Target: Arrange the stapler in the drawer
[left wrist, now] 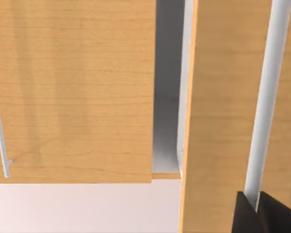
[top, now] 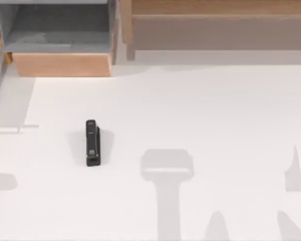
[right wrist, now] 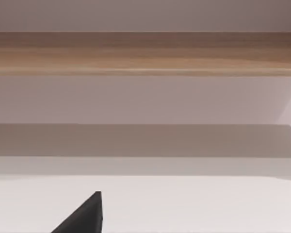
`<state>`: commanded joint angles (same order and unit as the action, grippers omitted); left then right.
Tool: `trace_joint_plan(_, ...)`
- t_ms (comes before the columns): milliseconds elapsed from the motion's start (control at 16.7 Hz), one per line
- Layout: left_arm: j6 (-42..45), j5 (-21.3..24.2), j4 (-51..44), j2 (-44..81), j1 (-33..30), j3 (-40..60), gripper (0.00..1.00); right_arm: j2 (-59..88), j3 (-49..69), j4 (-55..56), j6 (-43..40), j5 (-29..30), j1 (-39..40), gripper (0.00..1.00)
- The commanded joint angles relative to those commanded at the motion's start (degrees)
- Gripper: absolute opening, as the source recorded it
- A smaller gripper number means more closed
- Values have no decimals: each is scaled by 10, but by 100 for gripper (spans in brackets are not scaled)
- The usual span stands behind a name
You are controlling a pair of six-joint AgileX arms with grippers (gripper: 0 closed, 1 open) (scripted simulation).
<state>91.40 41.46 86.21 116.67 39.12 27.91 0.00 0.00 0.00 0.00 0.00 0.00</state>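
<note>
The stapler point(top: 93, 142) lies flat on the table point(top: 200, 110), left of centre, well short of the open drawer point(top: 60, 45) at the far left corner. Neither pincer's state can be told. Being narrow, it could twist in an off-centre grasp.

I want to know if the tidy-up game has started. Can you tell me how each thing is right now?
stapler: lying flat on the white table, nothing holding it, outside the drawer.
drawer: pulled open, grey inside showing, nothing visible in it.
wooden shelf unit: standing at the table's back, to the right of the drawer.
</note>
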Motion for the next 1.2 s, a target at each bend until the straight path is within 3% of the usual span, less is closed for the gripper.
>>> trace_joint_plan(180, 0, 0, 0, 0, 0, 0, 0, 0, 0, 0, 0, 0, 0, 100)
trace_joint_plan(960, 0, 0, 0, 0, 0, 0, 98, 0, 0, 0, 0, 0, 0, 100)
trace_joint_plan(1200, 0, 0, 0, 0, 0, 0, 100, 0, 0, 0, 0, 0, 0, 100)
